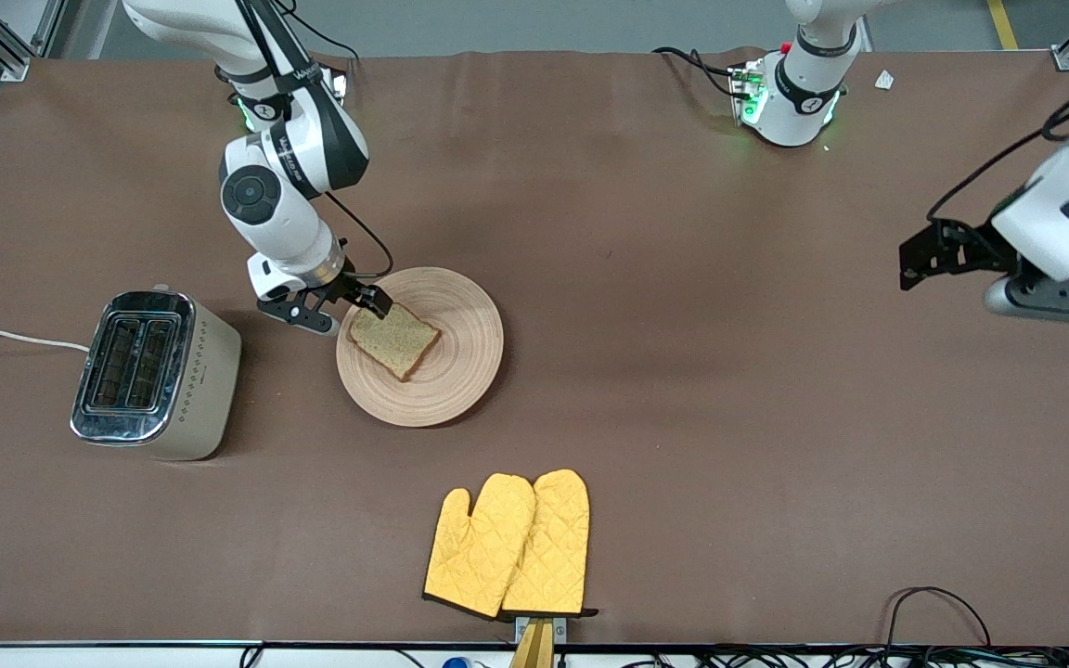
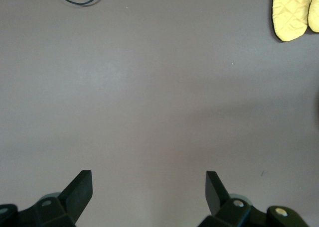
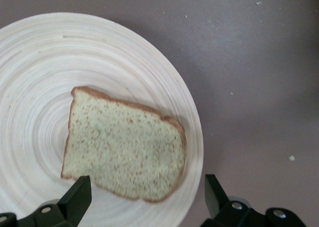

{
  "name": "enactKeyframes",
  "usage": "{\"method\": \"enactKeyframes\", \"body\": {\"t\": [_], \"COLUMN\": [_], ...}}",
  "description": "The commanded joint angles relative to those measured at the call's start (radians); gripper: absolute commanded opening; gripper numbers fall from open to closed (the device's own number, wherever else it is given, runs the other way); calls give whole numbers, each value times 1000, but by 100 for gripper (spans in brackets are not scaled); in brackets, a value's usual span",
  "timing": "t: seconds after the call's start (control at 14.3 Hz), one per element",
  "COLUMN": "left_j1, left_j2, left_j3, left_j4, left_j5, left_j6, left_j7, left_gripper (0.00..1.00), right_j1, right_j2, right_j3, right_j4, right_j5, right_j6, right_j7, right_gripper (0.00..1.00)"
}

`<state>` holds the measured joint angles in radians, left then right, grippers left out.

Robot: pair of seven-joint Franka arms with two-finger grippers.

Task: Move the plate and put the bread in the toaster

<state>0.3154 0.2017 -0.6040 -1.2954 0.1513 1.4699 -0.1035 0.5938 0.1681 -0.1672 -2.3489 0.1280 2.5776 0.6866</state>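
The round tan wooden plate point(image 1: 442, 366) lies mid-table with the slice of bread point(image 1: 393, 340) on it, toward its toaster-side rim. The cream toaster point(image 1: 156, 374) with a chrome top stands beside the plate, toward the right arm's end of the table. My right gripper point(image 1: 338, 309) is open, well above the plate's rim next to the bread. In the right wrist view the bread point(image 3: 124, 145) lies on the plate point(image 3: 40, 57), with the open gripper point(image 3: 144, 194) still well above it. My left gripper point(image 1: 947, 255) is open and empty and moves above bare table point(image 2: 148, 187).
A pair of yellow oven mitts point(image 1: 508, 545) lies near the table's front edge, nearer the front camera than the plate; a corner of them shows in the left wrist view point(image 2: 294, 13). The toaster's white cord point(image 1: 6, 338) runs off the table's end. Cables point(image 1: 938, 612) lie at the front edge.
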Motion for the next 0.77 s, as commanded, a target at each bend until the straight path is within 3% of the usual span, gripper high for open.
{"method": "enactKeyframes", "body": {"t": [0.0, 0.14, 0.35, 0.7], "left_j1": [-69, -122, -205, -309], "left_j2": [-114, -174, -258, -320], "left_j3": [120, 196, 301, 417], "left_j4": [-135, -215, -336, -438], "left_j5": [-68, -125, -153, -162], "left_j6": [72, 119, 176, 249], "left_j7": [-5, -7, -5, -7], "left_gripper": [100, 100, 100, 100], "right_j1": [20, 30, 29, 27], "right_j2": [71, 128, 134, 133], "right_j3": [2, 17, 29, 31], "right_j4": [-44, -76, -76, -66], "right_j5": [15, 15, 15, 16], "right_j6": [140, 257, 245, 222], "right_j7": [11, 11, 16, 33], "right_gripper": [100, 100, 100, 100]}}
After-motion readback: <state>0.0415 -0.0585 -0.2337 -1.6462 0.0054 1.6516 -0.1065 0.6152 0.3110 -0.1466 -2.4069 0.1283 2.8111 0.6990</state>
